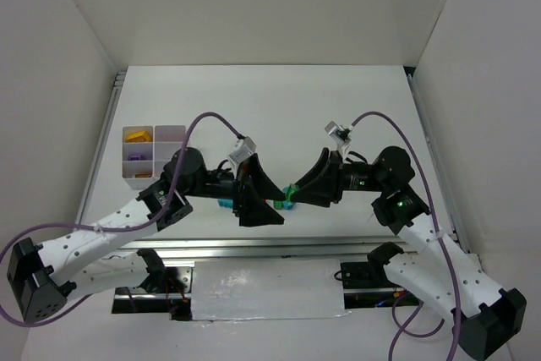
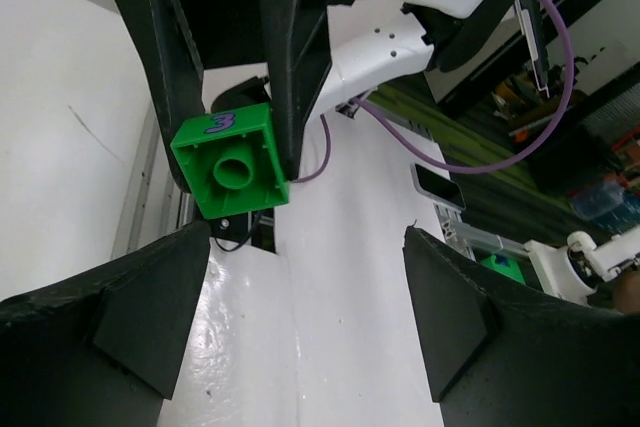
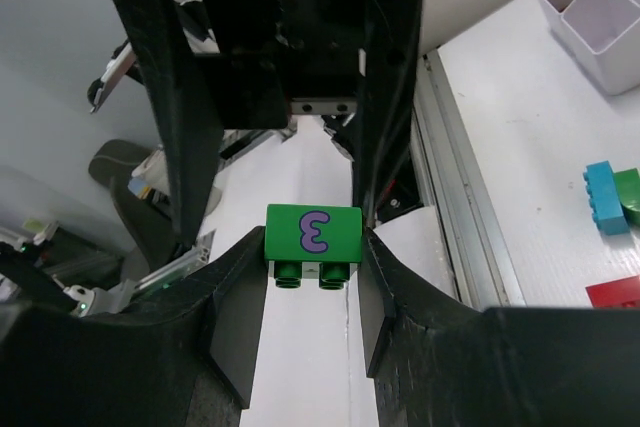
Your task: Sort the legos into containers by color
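Green lego (image 3: 312,244), purple "3" on its face: off the table (image 1: 355,107), mid-air, in the gap where my two arms meet, well apart from the tray (image 1: 169,182) at the far left.

Step in hand, as I judge it: passing this lego from right to left, since the tray sits on my left arm's side. Tray shows yellow pieces (image 1: 138,135) in one corner cell and purple pieces (image 1: 135,156) in the cell next to it; I see no green cell started.

Next move calls for my left side to come onto the lego's free faces squarely, clamp, and only then for the right to let go.

Right fingers (image 3: 235,317): closed on the green lego, one pad on each side.

Left fingers (image 2: 150,317): spread wide, holding nothing; the lego sits just beyond their tips, no contact that I can make out.

Teal lego (image 3: 603,197) and red lego (image 3: 615,292) lie loose on the table below.
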